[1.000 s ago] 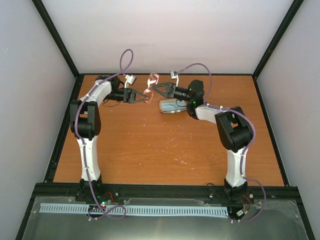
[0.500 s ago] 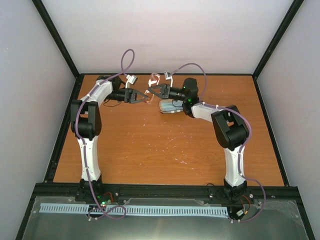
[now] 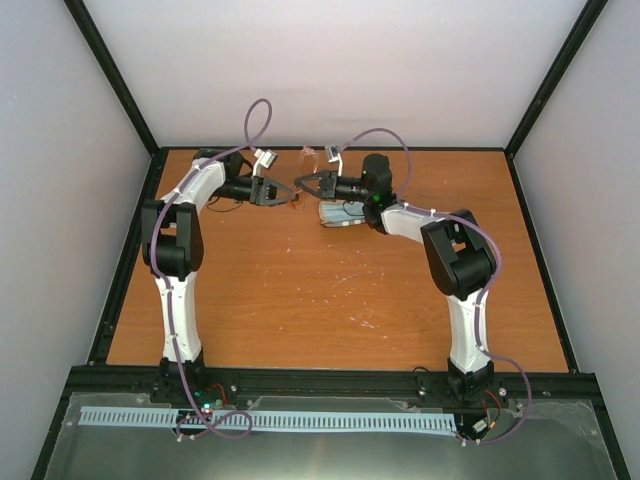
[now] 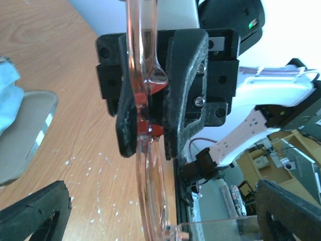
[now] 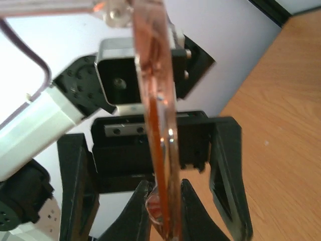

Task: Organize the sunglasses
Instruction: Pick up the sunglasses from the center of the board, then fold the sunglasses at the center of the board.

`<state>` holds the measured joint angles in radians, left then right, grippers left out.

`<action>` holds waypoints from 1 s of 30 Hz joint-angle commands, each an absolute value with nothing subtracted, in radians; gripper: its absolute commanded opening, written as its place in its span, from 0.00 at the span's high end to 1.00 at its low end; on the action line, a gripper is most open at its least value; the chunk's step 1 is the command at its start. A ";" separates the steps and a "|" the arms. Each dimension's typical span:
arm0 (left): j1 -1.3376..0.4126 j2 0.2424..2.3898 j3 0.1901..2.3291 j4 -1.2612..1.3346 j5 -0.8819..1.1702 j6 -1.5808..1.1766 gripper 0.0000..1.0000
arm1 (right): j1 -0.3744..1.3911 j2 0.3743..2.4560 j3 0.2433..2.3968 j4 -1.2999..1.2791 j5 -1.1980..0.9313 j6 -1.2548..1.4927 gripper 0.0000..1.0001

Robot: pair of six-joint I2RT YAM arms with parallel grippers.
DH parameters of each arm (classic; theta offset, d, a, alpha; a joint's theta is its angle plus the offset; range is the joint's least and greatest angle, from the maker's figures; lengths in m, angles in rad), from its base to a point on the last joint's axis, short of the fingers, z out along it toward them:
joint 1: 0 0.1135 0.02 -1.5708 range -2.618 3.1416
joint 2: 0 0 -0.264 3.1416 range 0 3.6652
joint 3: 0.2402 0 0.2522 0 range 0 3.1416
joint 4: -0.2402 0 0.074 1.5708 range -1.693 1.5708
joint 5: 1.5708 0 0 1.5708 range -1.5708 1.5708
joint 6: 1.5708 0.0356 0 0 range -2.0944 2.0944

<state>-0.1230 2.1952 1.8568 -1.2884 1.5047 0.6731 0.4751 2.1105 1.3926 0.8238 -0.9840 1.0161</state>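
Observation:
The sunglasses with orange-pink translucent lenses hang edge-on in the air over the back of the table. My right gripper is shut on their frame, and its black fingers show clamped on the rim in the left wrist view. My left gripper faces it with its jaws wide open on either side of the sunglasses, not touching them. In the top view the left gripper and the right gripper meet tip to tip.
A grey oblong case lies open on the table just below the right gripper, with a light blue cloth in it. The back wall stands close behind both grippers. The table's black frame runs along the left.
The left gripper has opened and let go of the sunglasses. The right gripper has moved left and shut on them.

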 commanded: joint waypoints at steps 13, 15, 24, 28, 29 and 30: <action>-0.027 2.123 2.011 -0.672 1.185 0.182 0.80 | 0.452 1.979 1.592 -0.596 -0.960 0.171 0.97; -0.033 2.127 2.017 -0.627 1.217 0.137 0.78 | 0.464 2.006 1.628 -0.655 -0.954 0.145 0.97; -0.118 2.075 1.910 -0.555 1.292 0.090 0.72 | 0.495 2.074 1.739 -0.679 -0.949 0.167 0.97; -0.143 2.016 1.771 -0.463 1.308 0.043 0.72 | 0.495 2.094 1.785 -0.658 -0.949 0.198 0.97; -0.148 2.005 1.745 -0.454 1.309 0.043 0.72 | 0.495 2.097 1.797 -0.648 -0.952 0.210 0.97; -0.151 1.994 1.717 -0.446 1.312 0.043 0.72 | 0.496 2.102 1.810 -0.638 -0.957 0.223 0.97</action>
<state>-0.1368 2.0640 1.7882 -0.5323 1.2709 0.0853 0.4915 2.0808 1.7523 -0.6609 -0.9463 0.1856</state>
